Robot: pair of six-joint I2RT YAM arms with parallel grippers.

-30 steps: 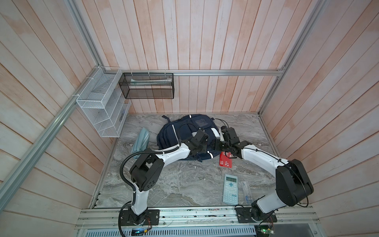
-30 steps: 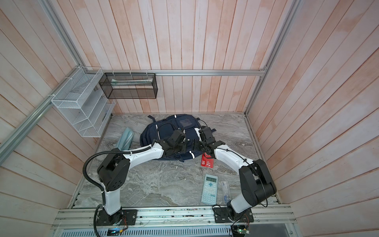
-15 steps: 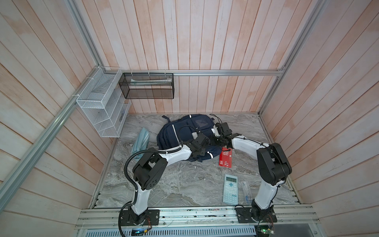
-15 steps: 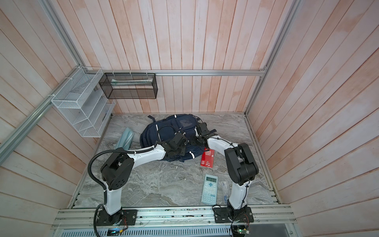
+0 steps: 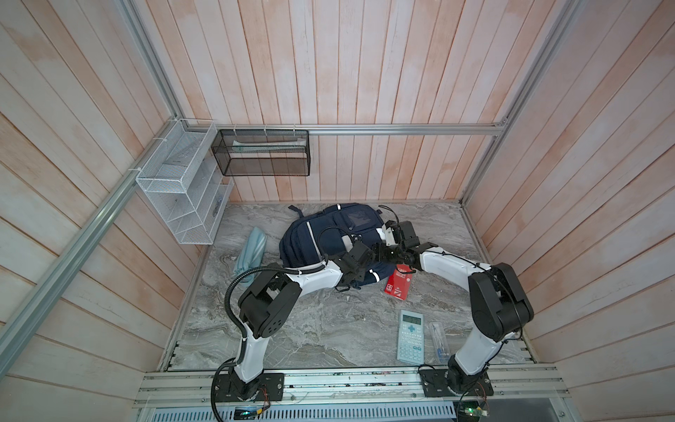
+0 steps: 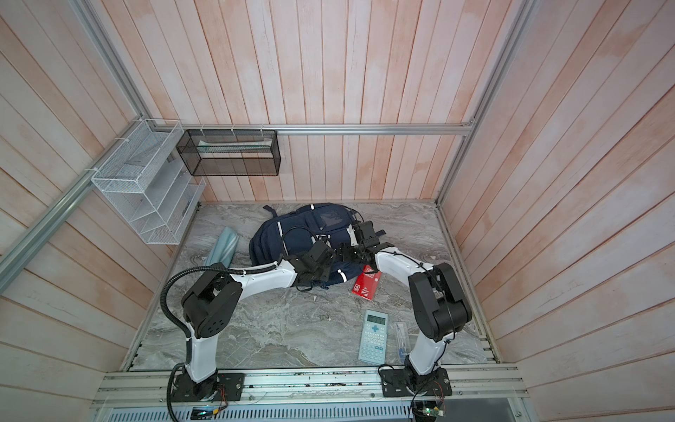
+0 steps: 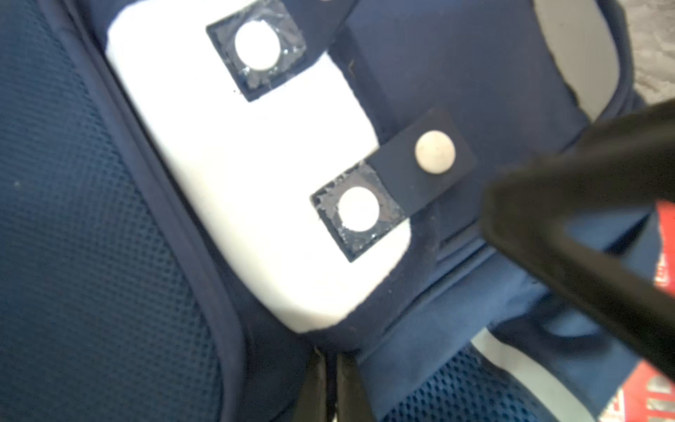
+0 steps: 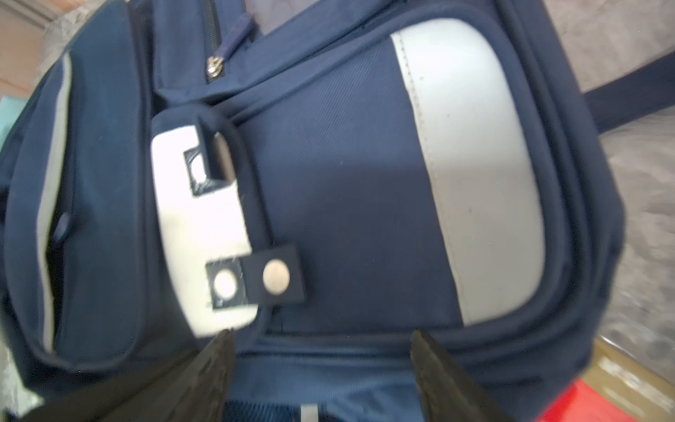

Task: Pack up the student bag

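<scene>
The student bag [image 5: 310, 241] [image 6: 288, 237], navy with white stripes, lies at the back middle of the marble table in both top views. Its white pocket flap [image 7: 237, 182] [image 8: 201, 219] carries two round snaps, and one dark snap strap [image 7: 434, 151] hangs loose. My left gripper [image 7: 328, 356] [image 5: 370, 254] is shut, pinching the navy rim at the flap's corner. My right gripper [image 8: 321, 347] [image 5: 389, 252] stands open just over the front pocket beside the flap, with nothing between its fingers [image 8: 222, 350]. One of its dark fingers [image 7: 584, 219] crosses the left wrist view.
A red booklet [image 5: 400, 286] lies against the bag's near right side. A pale calculator [image 5: 411, 341] and a clear pen case [image 5: 438, 339] lie at the front right. A light teal pouch [image 5: 252, 252] lies left of the bag. A white wire rack [image 5: 182, 193] and a black mesh basket [image 5: 264, 153] hang on the walls.
My left gripper has closed on the flap's rim. My right arm moved a little sideways and down beside the left gripper, still open.
</scene>
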